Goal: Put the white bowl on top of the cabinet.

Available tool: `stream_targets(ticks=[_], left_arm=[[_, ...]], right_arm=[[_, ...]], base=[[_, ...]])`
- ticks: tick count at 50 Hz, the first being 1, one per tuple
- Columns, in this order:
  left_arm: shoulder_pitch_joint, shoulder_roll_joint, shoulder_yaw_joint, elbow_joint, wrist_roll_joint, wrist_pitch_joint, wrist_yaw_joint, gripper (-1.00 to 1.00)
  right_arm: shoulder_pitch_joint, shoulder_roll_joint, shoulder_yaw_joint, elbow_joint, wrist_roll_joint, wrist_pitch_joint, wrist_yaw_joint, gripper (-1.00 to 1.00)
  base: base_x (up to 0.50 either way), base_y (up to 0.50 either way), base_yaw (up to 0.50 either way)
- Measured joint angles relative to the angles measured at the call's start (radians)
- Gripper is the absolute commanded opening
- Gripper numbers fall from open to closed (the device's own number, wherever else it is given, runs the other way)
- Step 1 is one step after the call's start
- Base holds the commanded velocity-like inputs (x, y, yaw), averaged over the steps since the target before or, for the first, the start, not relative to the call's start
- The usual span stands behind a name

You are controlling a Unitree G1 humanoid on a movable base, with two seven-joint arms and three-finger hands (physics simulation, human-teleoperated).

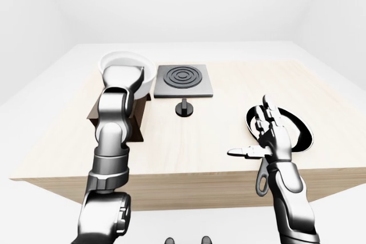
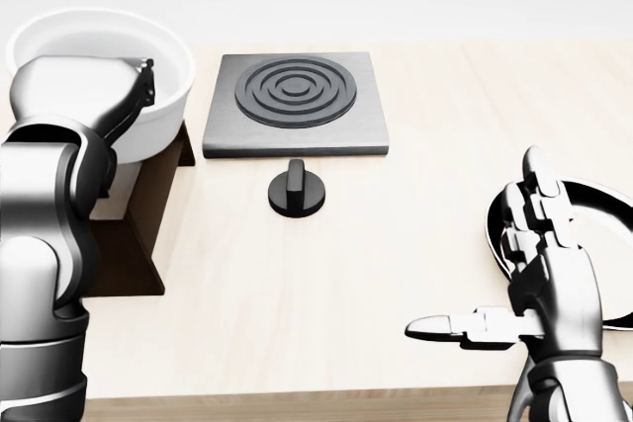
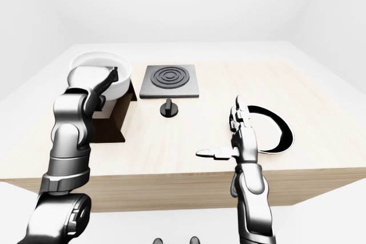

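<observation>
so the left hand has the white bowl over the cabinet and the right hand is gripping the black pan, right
Not quite. The left hand does hold the white bowl over the cabinet, but the right hand grips nothing: the head view shows it open, fingers spread, beside the black pan.

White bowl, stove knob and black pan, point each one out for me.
white bowl (image 2: 168, 66): head view, right side of its rim.
stove knob (image 2: 297, 188): head view, its upright handle.
black pan (image 3: 284, 132): right-eye view, its right rim.
</observation>
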Motion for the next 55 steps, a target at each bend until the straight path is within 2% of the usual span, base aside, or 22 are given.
stream_targets(ticks=[17, 28, 44, 55], left_arm=[[-0.022, 0.098, 0.033, 0.061, -0.091, 0.0, 0.045, -1.0], [-0.002, 0.143, 0.054, 0.071, -0.141, 0.0, 0.082, -1.0], [0.024, 0.179, 0.065, 0.111, -0.232, 0.0, 0.162, -1.0], [0.027, 0.191, 0.063, 0.181, -0.335, 0.0, 0.261, -1.0]], right_arm=[[0.006, 0.004, 0.009, -0.001, -0.007, 0.0, 0.002, 1.0], [0.015, 0.007, 0.015, -0.006, -0.014, 0.0, 0.003, 1.0], [0.019, 0.01, 0.019, -0.007, -0.02, 0.0, 0.003, 1.0], [0.018, 0.011, 0.023, -0.002, -0.023, 0.0, 0.002, 1.0]], base=[[0.0, 0.0, 0.0], [0.0, 0.0, 0.0], [0.0, 0.0, 0.0], [0.0, 0.0, 0.0]])
